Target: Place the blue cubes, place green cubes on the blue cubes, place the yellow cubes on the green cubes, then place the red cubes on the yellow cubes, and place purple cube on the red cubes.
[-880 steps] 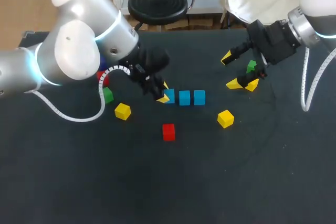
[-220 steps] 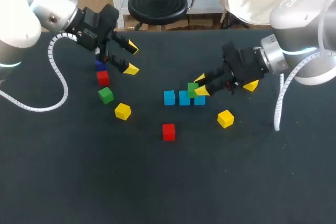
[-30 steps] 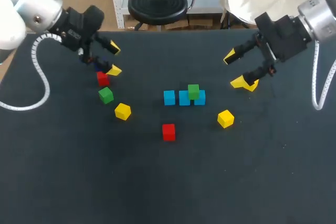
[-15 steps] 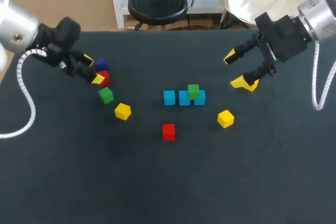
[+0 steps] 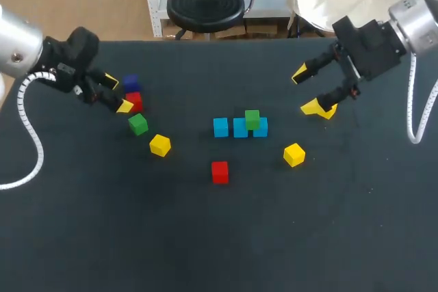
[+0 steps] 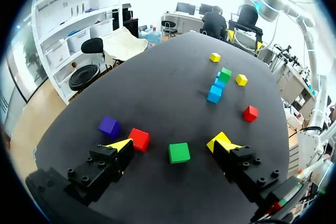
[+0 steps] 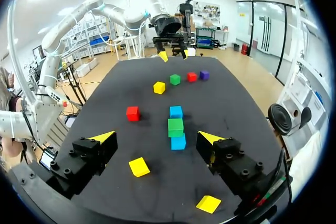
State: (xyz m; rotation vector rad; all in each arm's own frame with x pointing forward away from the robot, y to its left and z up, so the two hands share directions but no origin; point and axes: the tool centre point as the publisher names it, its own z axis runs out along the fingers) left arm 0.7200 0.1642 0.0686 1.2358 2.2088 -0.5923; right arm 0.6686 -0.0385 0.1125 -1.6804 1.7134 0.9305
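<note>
Green cube (image 5: pixel 138 124), loose, lies on the table (image 5: pixel 219 237) at the left. The left hand (image 5: pixel 117 93) hangs just beside it, spread and empty, a purple cube (image 5: pixel 131 83) and a red cube (image 5: pixel 134 100) by its fingertips. Rightward: a yellow cube (image 5: pixel 160 145), a second red cube (image 5: pixel 220 171), then three blue cubes (image 5: pixel 239 128) in a close row, a second green cube (image 5: pixel 252 119) on top toward the right end. A second yellow cube (image 5: pixel 294 154) follows. The right hand (image 5: pixel 306 90), spread and empty, hangs with a third yellow cube (image 5: pixel 328 110) just beside one fingertip. Risk, as judged: the left hand closing on the loose green cube may knock the red neighbour; careless placing may push the stacked green cube off. No legible writing anywhere.
</note>
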